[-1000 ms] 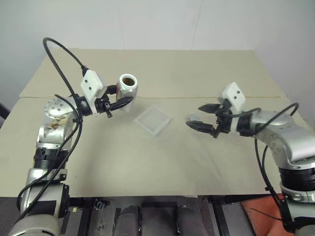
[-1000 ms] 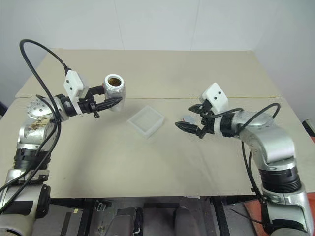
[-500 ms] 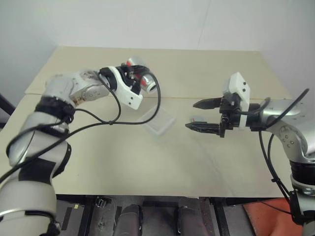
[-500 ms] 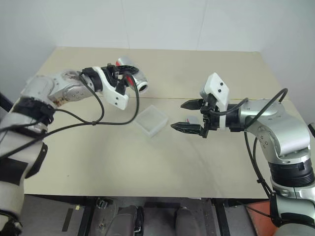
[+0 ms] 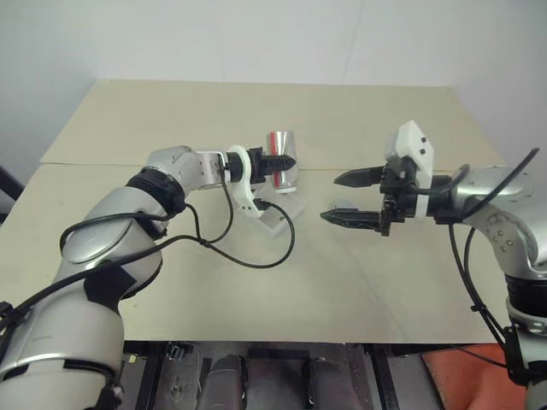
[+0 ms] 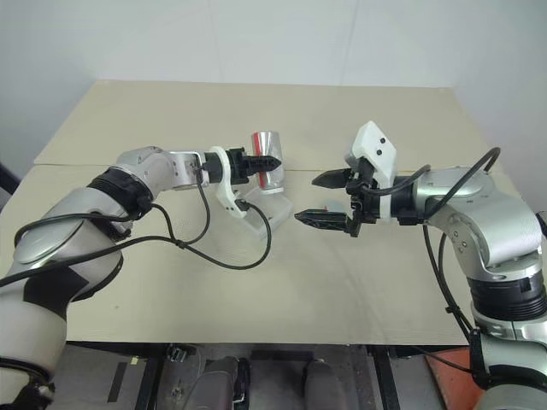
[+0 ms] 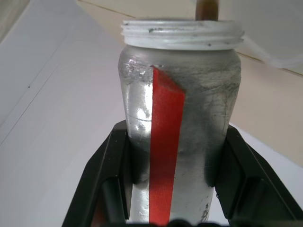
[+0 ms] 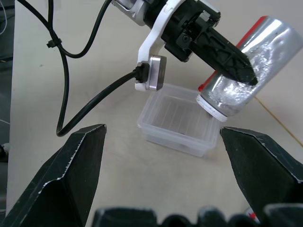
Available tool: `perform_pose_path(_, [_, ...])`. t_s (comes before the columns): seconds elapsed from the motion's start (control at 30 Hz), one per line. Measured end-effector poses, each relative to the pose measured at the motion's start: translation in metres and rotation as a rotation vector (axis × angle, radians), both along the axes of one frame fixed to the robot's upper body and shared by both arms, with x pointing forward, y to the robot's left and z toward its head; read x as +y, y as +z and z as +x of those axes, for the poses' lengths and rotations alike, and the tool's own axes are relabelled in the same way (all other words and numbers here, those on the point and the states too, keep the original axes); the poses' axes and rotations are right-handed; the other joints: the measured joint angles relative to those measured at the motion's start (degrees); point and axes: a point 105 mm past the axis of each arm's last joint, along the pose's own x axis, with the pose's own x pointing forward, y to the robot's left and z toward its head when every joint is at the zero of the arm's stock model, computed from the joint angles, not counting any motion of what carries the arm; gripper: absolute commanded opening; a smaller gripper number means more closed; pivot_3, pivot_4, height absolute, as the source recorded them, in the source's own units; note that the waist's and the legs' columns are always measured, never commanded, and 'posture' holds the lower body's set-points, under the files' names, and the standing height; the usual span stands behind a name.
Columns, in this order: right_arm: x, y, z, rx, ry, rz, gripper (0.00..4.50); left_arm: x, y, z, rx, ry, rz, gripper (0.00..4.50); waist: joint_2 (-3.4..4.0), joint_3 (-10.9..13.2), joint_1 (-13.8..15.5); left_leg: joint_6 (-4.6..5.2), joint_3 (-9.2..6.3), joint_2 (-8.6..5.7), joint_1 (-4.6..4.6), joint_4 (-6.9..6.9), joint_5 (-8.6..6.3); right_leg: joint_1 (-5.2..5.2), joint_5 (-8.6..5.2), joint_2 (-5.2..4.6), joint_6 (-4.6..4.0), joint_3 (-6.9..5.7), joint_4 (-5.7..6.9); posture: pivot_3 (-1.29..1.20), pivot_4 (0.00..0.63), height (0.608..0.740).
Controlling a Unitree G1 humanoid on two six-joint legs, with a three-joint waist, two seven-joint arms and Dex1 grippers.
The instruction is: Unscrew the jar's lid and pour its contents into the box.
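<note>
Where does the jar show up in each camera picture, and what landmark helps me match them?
Left eye view: the jar near the centre, tipped mouth down in the left gripper.
Right eye view: left of centre.
Left wrist view: centre, between black fingers.
Right wrist view: upper right.
Shared landmark: the box, just below the jar's mouth.

We find the lidless jar (image 8: 241, 71), silvery with a red stripe, inverted and tilted, mouth down over the box (image 8: 177, 120). The clear shallow box sits on the table, just beneath
</note>
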Motion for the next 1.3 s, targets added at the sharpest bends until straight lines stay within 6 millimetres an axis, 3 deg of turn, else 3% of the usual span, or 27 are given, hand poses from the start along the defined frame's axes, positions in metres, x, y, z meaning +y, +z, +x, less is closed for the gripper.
perform_pose_path(0.2, [0.001,0.001,0.001,-0.005,-0.012,0.005,4.46,0.016,0.004,0.005,0.011,0.052,-0.032,1.92,0.0,0.0,0.13,0.0,0.0,-0.01,0.0,0.0,0.0,0.01,0.0,-0.02,0.0,-0.02,0.0,0.0,0.15,0.74])
perform_pose_path(0.33, [0.002,0.001,0.001,-0.004,-0.007,0.015,4.46,0.026,0.019,0.007,0.034,0.096,-0.13,1.92,0.0,0.0,0.12,0.0,0.0,-0.01,-0.01,0.0,0.0,0.03,0.0,-0.02,0.0,-0.02,0.02,0.0,0.15,0.74])
perform_pose_path(0.47, [0.004,0.0,0.002,0.004,0.002,0.022,4.46,0.042,0.037,0.01,0.202,0.206,-0.429,1.92,0.0,0.0,0.04,0.0,0.0,0.01,0.0,0.04,0.0,0.03,0.0,-0.03,0.0,-0.03,0.08,0.0,0.15,0.74])
perform_pose_path(0.63, [0.007,-0.001,0.003,0.014,0.01,0.041,4.46,0.078,0.05,0.016,0.503,0.358,-0.948,1.92,0.03,-0.02,-0.16,-0.03,0.03,0.05,0.02,0.15,0.02,0.03,0.0,-0.01,0.0,-0.04,0.25,0.0,0.15,0.74])
perform_pose_path(0.9, [0.011,-0.002,0.002,0.025,0.024,0.071,4.46,0.111,0.002,0.004,1.204,0.465,-1.69,1.92,0.04,-0.02,-0.36,0.06,-0.1,0.14,-0.02,0.67,-0.04,0.14,0.0,0.03,0.0,-0.09,0.6,0.0,0.15,0.74])
perform_pose_path(1.07, [0.005,-0.003,0.005,0.029,0.022,0.098,4.46,0.123,0.004,-0.016,1.36,0.416,-1.926,1.92,0.05,-0.03,-0.34,0.07,-0.18,0.1,0.14,0.72,-0.04,0.24,0.0,0.03,0.0,-0.08,0.75,0.0,0.15,0.74])
perform_pose_path(1.3, [-0.004,-0.01,0.014,0.019,-0.002,0.098,4.46,0.126,-0.032,-0.034,1.451,0.483,-2.058,1.92,0.05,-0.04,-0.23,0.02,-0.19,0.08,0.22,0.73,-0.01,0.22,0.0,0.03,0.0,-0.04,0.73,0.0,0.15,0.74])
